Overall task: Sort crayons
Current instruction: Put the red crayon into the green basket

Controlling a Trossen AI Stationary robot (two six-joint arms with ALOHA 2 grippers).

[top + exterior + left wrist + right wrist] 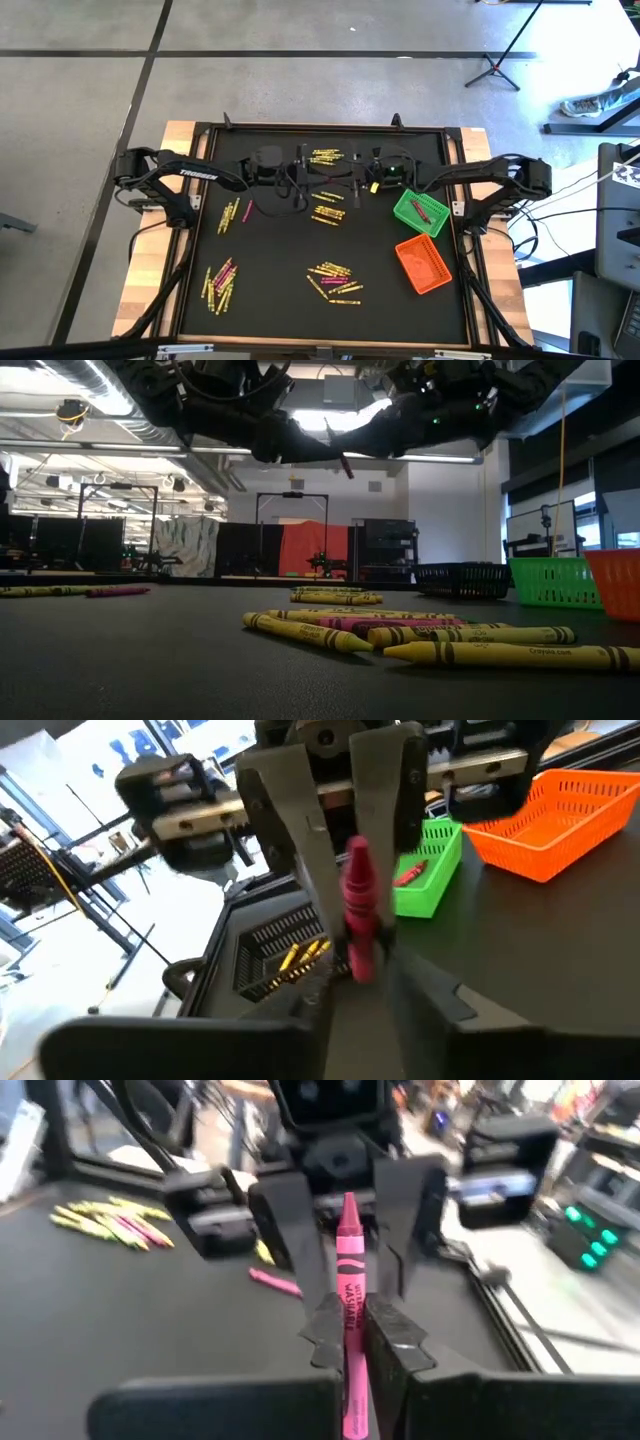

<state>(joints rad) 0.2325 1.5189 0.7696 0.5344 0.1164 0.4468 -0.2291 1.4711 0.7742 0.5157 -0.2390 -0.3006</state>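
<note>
- My right gripper (350, 1335) is clamped on the pink crayon (349, 1295), held aloft mid-table between both arms.
- My left gripper (345, 995) faces it, fingers apart beside the crayon's far end; I judge this a handover.
- Remaining crayons (333, 281) lie scattered on the black mat (270, 270).
- Green bin (421, 211) and orange bin (424, 264) sit on the right.

Even overhead light falls on the matte black surface (280, 290), with soft shadows. In the low view, ceiling strip lights (90, 390) glare and both arms are silhouetted. Both wrist views are motion-blurred, their backgrounds washed out.
</note>
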